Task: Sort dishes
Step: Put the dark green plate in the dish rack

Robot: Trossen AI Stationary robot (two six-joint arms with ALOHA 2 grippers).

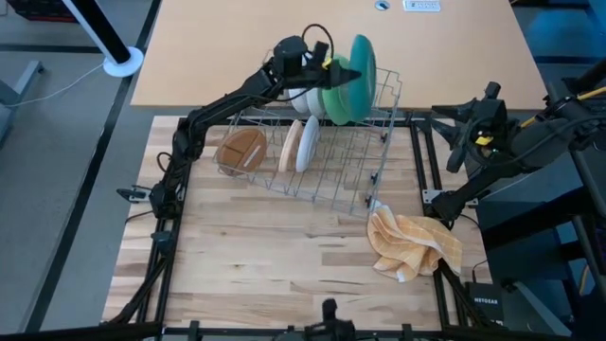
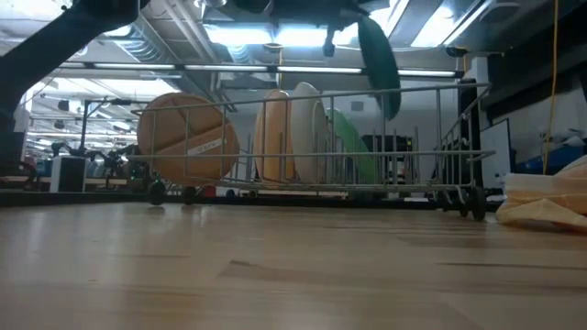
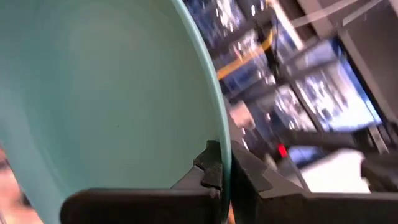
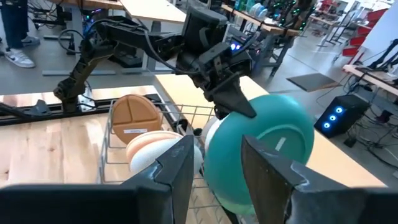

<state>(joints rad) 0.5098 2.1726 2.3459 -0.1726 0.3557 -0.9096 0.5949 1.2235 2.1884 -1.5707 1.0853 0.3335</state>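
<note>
Left hand (image 1: 333, 71): gripping the teal plate (image 1: 363, 62) by its rim above the rack (image 1: 341, 156).
Right hand (image 4: 214, 165): waiting beside the table (image 1: 284, 256), fingers partly open.

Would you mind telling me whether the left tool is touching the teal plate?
Touching. The left wrist view shows the left tool clamped on the teal plate's rim.

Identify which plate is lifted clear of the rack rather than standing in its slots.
The teal-blue plate, pinched at its rim by the left gripper above the wire rack. The brown plate, tan plate, white plate and green plate all stand in it.
</note>
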